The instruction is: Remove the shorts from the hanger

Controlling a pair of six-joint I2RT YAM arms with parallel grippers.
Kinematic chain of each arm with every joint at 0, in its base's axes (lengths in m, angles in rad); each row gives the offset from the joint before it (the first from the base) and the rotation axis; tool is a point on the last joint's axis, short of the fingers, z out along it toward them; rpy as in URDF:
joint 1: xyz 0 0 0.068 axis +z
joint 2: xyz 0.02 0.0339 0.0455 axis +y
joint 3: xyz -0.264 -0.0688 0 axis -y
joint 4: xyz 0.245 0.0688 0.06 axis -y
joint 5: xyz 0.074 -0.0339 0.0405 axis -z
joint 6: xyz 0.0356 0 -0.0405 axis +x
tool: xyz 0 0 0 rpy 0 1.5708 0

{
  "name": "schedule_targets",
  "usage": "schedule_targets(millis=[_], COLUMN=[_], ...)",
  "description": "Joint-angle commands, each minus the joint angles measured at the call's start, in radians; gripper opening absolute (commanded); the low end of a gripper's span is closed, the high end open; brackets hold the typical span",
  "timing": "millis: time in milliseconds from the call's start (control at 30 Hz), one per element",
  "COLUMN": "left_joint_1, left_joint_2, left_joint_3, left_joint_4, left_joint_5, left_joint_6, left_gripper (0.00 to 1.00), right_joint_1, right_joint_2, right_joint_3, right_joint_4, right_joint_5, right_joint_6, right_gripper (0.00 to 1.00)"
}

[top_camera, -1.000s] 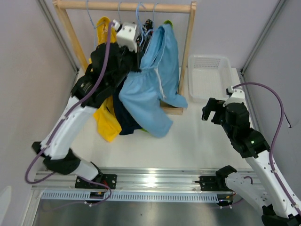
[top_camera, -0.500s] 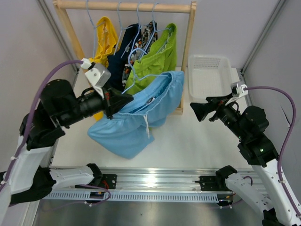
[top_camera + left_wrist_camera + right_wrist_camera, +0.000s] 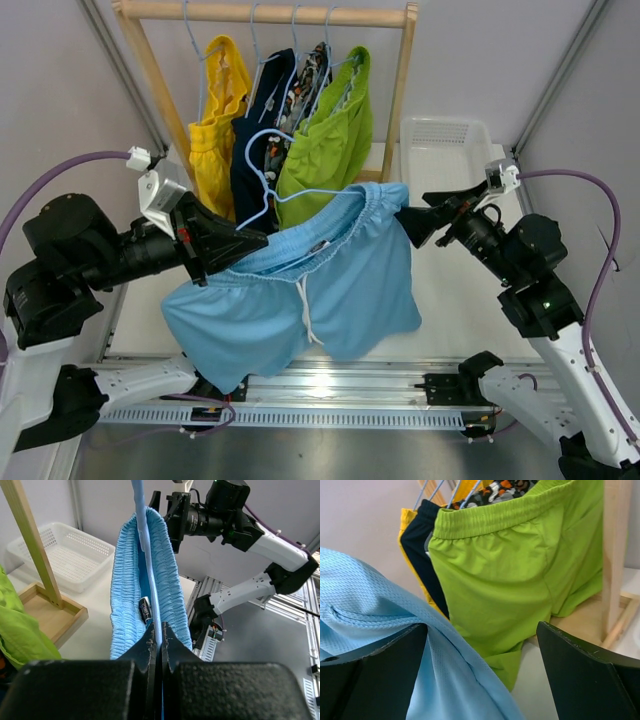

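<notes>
Rack [image 3: 402, 100], top view: wooden frame at 12 o'clock on the worktop [image 3: 450, 295]. Yellow shorts [image 3: 215, 120], navy shorts [image 3: 250, 155], patterned shorts [image 3: 312, 70] and lime green shorts [image 3: 325, 145] hang from it side by side.
Light blue shorts [image 3: 340, 285], top view: off the rack, hanging in the air at centre on a light blue hanger [image 3: 262, 165], with the white drawstring [image 3: 305, 310] dangling.
Left tool [image 3: 255, 240], top view: at 9 o'clock of the light blue shorts, at the hanger's end.
Right tool [image 3: 412, 225], top view: at 3 o'clock of those shorts, right at the waistband's end.
Basket [image 3: 445, 150], top view: white, at 1 o'clock, just beside the rack.
Left tool [image 3: 156, 630], left wrist view: fingers pressed together on the hanger's thin bar [image 3: 150, 570]. The gathered waistband [image 3: 127, 595] drapes down both sides of the bar.
Right tool [image 3: 167, 510], left wrist view: at 12 o'clock, at the waistband's far end.
Right tool [image 3: 481, 626], right wrist view: fingers spread wide, gripping nothing. Light blue fabric [image 3: 445, 680] lies between them, against the finger at 8 o'clock.
Background, right wrist view: lime green shorts [image 3: 510, 580] at 12 o'clock, with the navy and yellow pairs at 11 o'clock.
</notes>
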Motion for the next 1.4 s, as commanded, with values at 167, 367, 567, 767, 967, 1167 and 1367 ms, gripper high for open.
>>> schedule_targets(millis=[167, 367, 567, 767, 967, 1167, 1367], left_joint_1=[-0.007, -0.007, -0.007, -0.007, -0.007, -0.007, -0.007], left_joint_2=[-0.029, -0.037, -0.037, -0.037, -0.069, -0.080, -0.080], left_joint_3=[-0.073, -0.093, -0.082, -0.074, -0.097, -0.085, -0.086], left_joint_4=[0.156, 0.179, 0.133, 0.022, -0.022, -0.057, -0.024], left_joint_5=[0.053, 0.052, -0.037, -0.177, -0.212, -0.246, -0.272], left_joint_6=[-0.045, -0.050, -0.036, -0.015, -0.019, -0.018, -0.021], left_gripper=[0.00, 0.00, 0.00, 0.00, 0.00, 0.00, 0.00], right_joint_1=[0.101, 0.130, 0.133, 0.014, -0.308, -0.502, -0.497], right_joint_2=[0.045, 0.073, 0.019, -0.019, -0.002, 0.013, -0.016], right_joint_3=[-0.044, -0.083, -0.113, -0.047, -0.022, -0.067, -0.160], right_joint_4=[0.204, 0.310, 0.320, 0.146, 0.134, 0.149, 0.165], right_joint_5=[-0.035, -0.121, -0.042, 0.204, 0.013, -0.090, -0.123], right_joint_6=[0.059, 0.077, 0.060, -0.016, 0.088, 0.163, 0.203], right_gripper=[0.90, 0.10, 0.00, 0.00, 0.00, 0.00, 0.00])
